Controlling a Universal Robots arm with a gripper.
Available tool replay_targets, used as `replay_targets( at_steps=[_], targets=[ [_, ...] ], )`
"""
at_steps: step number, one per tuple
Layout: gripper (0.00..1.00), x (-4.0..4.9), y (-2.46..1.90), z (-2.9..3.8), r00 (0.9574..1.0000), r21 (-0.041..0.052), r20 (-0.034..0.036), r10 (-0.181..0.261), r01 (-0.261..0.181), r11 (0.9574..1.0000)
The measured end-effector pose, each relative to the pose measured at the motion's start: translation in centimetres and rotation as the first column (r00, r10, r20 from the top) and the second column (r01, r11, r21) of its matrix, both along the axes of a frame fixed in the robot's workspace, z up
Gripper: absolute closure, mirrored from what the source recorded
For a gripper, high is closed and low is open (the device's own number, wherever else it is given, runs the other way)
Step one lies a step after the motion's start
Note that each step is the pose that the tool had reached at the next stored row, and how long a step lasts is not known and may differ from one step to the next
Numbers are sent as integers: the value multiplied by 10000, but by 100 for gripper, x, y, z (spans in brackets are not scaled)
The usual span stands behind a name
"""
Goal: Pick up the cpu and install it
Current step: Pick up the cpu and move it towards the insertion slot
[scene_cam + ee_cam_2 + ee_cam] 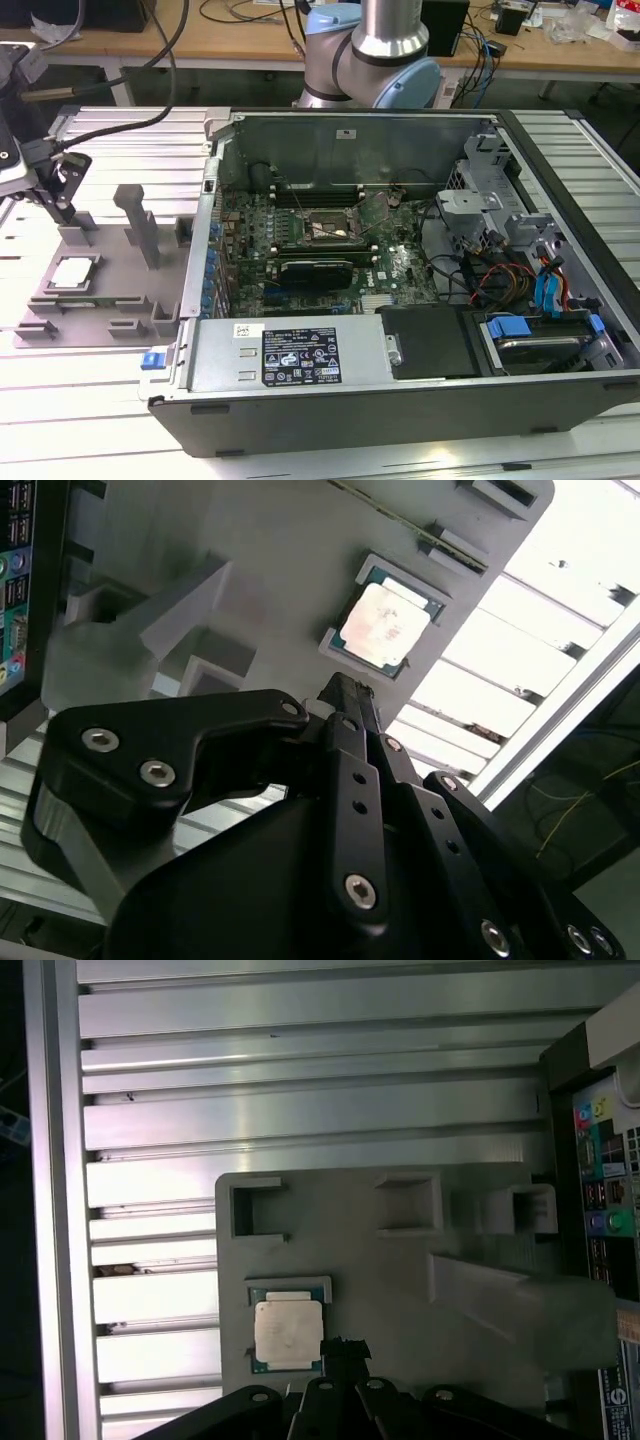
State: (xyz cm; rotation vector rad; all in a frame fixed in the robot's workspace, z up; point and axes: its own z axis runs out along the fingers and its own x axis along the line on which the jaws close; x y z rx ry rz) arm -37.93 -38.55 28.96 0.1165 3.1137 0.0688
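Note:
The cpu [72, 272], a small square chip with a silvery top, lies flat in a recess of the grey holder block [110, 290] at the exterior view's left. Both wrist views show the cpu [388, 620] [288, 1330] close beside the black fingertips. My gripper [62, 205] hangs above the holder's far end, a little behind the chip, and is not touching it. Its fingers [347, 688] [345, 1348] are shut together with nothing between them. The dark metal-framed socket [325, 230] sits on the green board [400, 265] inside the open computer case.
The holder block carries a tall grey post [140, 225] between the cpu and the case wall [205, 240]. The case holds cables and a drive bay [530, 330] at the exterior view's right. The arm's base [375, 60] stands behind the case. Everything rests on a ribbed aluminium table [90, 400].

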Motion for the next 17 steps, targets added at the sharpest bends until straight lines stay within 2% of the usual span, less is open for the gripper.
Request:
replay_targets(
  at_steps=[8, 11, 17],
  targets=[
    [89, -109, -60, -103, 10000, 4, 1, 0, 0, 10000],
    [89, -173, -99, -179, 10000, 8, 1, -3, 3, 10000],
    [89, -212, -147, -318, 10000, 9, 0, -1, 1, 10000]
  ],
)
